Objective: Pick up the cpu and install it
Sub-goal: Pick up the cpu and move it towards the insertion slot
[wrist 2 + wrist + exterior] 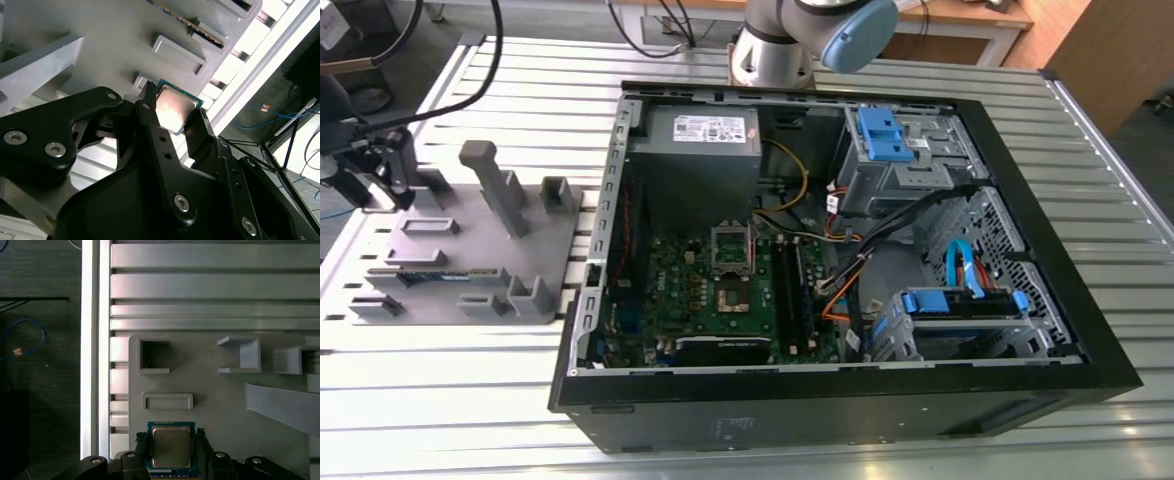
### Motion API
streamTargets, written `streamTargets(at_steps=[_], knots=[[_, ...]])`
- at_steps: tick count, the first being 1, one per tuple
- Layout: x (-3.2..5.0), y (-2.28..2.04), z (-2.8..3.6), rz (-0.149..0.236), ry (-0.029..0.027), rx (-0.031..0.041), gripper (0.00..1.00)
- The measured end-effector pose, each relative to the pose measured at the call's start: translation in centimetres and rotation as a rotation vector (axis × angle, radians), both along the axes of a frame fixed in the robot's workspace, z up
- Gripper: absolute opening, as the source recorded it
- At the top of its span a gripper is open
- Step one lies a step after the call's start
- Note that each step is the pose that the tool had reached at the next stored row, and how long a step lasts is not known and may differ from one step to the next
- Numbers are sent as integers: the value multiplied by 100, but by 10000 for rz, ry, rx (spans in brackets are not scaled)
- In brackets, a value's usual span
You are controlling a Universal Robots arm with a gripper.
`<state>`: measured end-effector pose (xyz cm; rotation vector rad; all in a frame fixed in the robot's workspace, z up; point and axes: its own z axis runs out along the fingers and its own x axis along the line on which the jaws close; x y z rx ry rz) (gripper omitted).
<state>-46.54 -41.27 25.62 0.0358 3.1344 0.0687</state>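
Observation:
The cpu (171, 447), a small square chip with a silvery top and a green rim, sits between my gripper's (171, 436) two black fingers in both wrist views. The fingers press on its two opposite edges, so the gripper is shut on it. In the second wrist view the cpu (175, 107) reflects light just over the corner of the grey fixture plate (100, 40). In the exterior view the gripper (380, 185) hangs over the far corner of that plate (467, 250), at the view's left. The motherboard's bare socket (731, 295) lies inside the open computer case (854, 400).
The fixture plate carries upright grey posts (494, 185), empty pockets (154, 356) and a memory stick (434, 272). Inside the case are the power supply (698, 135), blue drive brackets (881, 135) and loose cables (847, 270). The ribbed metal table (454, 400) ends close to the gripper.

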Motion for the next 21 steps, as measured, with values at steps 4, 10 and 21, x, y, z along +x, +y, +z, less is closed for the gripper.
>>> streamTargets(at_steps=[4,10,21], knots=[[0,0,19,0,-1,1,47],[0,0,36,0,-1,1,47],[0,0,70,0,2,-1,47]])
